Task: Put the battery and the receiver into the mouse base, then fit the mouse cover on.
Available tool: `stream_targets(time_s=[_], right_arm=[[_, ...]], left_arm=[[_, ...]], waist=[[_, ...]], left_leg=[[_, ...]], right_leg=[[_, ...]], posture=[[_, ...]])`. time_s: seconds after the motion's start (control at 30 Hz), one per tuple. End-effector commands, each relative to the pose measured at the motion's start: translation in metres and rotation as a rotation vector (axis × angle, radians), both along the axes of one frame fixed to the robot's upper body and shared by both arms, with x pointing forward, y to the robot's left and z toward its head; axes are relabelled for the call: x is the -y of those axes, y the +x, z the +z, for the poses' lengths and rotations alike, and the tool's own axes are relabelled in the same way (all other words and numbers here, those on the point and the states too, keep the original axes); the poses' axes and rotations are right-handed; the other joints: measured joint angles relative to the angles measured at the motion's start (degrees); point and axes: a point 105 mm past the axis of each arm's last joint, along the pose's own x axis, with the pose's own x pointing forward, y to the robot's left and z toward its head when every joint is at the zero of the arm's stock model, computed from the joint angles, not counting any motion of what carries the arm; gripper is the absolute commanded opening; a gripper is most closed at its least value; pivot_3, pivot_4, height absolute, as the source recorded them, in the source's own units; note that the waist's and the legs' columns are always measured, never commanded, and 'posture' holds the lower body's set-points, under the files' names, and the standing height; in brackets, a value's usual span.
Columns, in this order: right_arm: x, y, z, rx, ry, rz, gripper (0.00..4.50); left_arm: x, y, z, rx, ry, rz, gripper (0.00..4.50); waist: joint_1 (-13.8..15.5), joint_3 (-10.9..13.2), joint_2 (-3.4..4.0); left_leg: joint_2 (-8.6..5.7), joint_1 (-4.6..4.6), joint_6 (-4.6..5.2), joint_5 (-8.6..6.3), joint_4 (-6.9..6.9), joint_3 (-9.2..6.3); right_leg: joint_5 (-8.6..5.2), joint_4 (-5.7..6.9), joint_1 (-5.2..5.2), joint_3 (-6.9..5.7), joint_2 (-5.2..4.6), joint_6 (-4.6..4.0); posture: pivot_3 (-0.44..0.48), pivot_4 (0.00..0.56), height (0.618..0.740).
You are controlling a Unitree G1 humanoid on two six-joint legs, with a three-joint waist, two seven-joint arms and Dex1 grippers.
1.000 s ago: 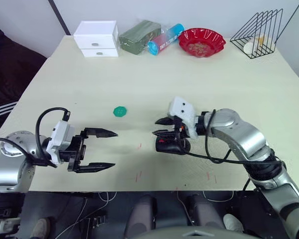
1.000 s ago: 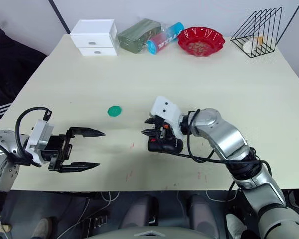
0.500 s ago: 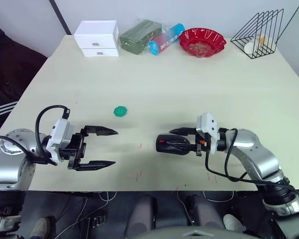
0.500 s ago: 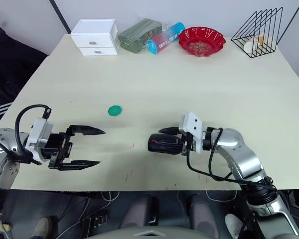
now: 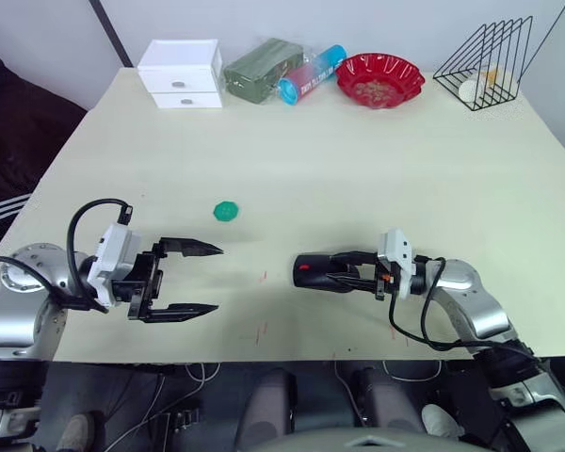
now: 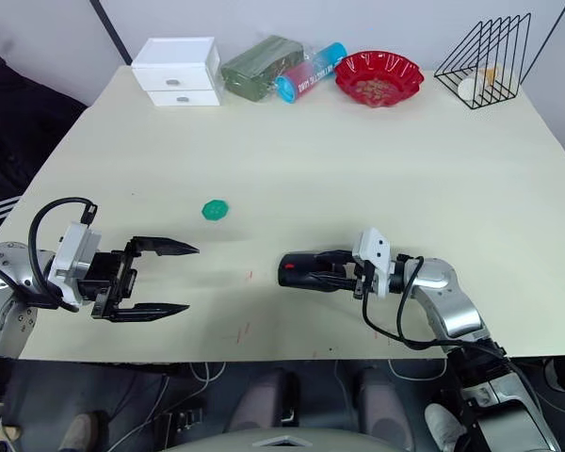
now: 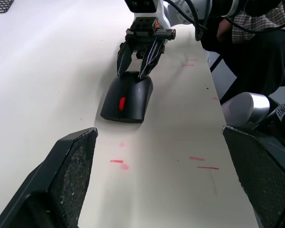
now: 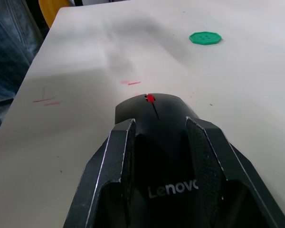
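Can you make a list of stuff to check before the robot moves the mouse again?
1. Cover on the mouse: ok, the black shell with the logo sits over it.
2. Right gripper hold: cannot tell, its fingers straddle the mouse's rear end, but contact is unclear.
3. Left gripper free: ok, it is open and holds nothing.
4. Battery and receiver inside: cannot tell, the cover hides the inside.
5. Mouse flat on the table: ok.
6. Green button out of the way: ok, it lies apart from the mouse.
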Motion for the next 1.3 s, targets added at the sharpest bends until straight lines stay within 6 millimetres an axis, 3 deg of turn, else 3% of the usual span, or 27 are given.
stream_targets(time_s=[0.03,0.2,0.33,0.53,0.83,1.0,1.13,1.2,1.23,1.27,1.3], right_arm=[[0.002,-0.007,-0.028,-0.065,-0.116,0.023,1.73],[0.004,-0.008,-0.035,-0.072,-0.139,0.010,1.73],[0.006,0.001,-0.003,0.061,-0.003,-0.041,1.73],[0.023,-0.004,0.021,0.107,0.069,-0.052,1.73],[0.078,-0.011,0.031,0.108,0.057,-0.231,1.73],[0.134,-0.011,0.027,0.086,0.056,-0.462,1.73],[0.160,-0.021,0.022,0.077,0.052,-0.543,1.73],[0.167,-0.026,0.022,0.066,0.071,-0.560,2.23],[0.171,-0.029,0.021,0.066,0.065,-0.572,2.77],[0.176,-0.033,0.020,0.059,0.065,-0.581,2.87],[0.179,-0.036,0.019,0.054,0.063,-0.586,3.33]], left_arm=[[0.001,-0.005,0.006,0.017,0.017,-0.046,4.50],[0.001,-0.005,0.005,0.013,0.015,-0.041,4.50],[0.001,-0.002,0.002,-0.011,0.014,0.004,4.50],[-0.001,-0.001,0.000,0.006,0.001,0.054,4.50],[-0.008,0.011,-0.013,-0.027,-0.057,0.288,4.50],[-0.019,0.023,-0.028,-0.011,-0.083,0.511,4.50],[-0.028,0.022,-0.038,-0.005,-0.091,0.616,4.50],[-0.034,0.021,-0.042,0.004,-0.082,0.654,4.50],[-0.037,0.020,-0.045,0.002,-0.074,0.669,4.50],[-0.043,0.019,-0.049,-0.007,-0.066,0.703,4.50],[-0.047,0.018,-0.052,-0.013,-0.060,0.726,4.50]], waist=[[0.0,0.0,0.00],[0.0,-0.1,-0.07],[0.0,-0.1,-0.05],[0.2,0.0,-0.01],[0.1,0.0,-0.02],[0.2,0.0,-0.02],[0.2,0.0,-0.04],[0.1,0.0,-0.02],[0.1,0.0,-0.02],[0.0,0.0,-0.02],[0.1,0.0,-0.01]], left_leg=[[0.00,0.01,0.00,0.00,0.00,0.00],[0.00,0.05,0.00,0.00,0.00,-0.01],[0.00,0.05,0.00,0.00,0.00,-0.01],[0.00,0.01,0.00,0.00,0.00,-0.01],[-0.01,0.01,0.00,0.00,0.00,-0.04],[-0.01,0.01,0.00,0.00,0.00,-0.11],[-0.03,0.04,0.01,-0.01,0.00,-0.10],[-0.02,0.04,0.01,-0.01,0.00,-0.09],[-0.01,0.08,0.01,-0.01,0.00,-0.10],[-0.01,0.08,0.01,-0.01,0.00,-0.11],[0.00,0.08,0.01,-0.01,0.00,-0.10]], right_leg=[[0.00,0.00,0.00,0.00,0.00,0.00],[0.00,0.00,0.06,0.00,0.00,-0.01],[0.00,0.00,0.06,0.00,0.00,0.00],[0.00,-0.01,0.04,0.01,-0.02,0.00],[0.01,-0.01,0.05,0.01,-0.03,0.01],[0.01,-0.01,0.05,0.06,-0.04,0.01],[0.02,-0.02,0.06,0.14,-0.06,0.02],[0.02,-0.01,0.06,0.14,-0.04,0.02],[0.01,0.02,0.06,0.17,-0.04,0.01],[0.01,0.02,0.06,0.17,-0.04,0.01],[0.01,0.01,0.05,0.19,-0.03,0.01]], posture=[[0.000,0.150,0.740],[0.000,0.150,0.740],[0.000,0.150,0.740],[0.000,0.150,0.740],[0.000,0.150,0.740],[0.000,0.150,0.740],[0.000,0.150,0.740],[0.000,0.150,0.740],[0.000,0.150,0.740],[0.000,0.150,0.740],[0.000,0.150,0.740]])
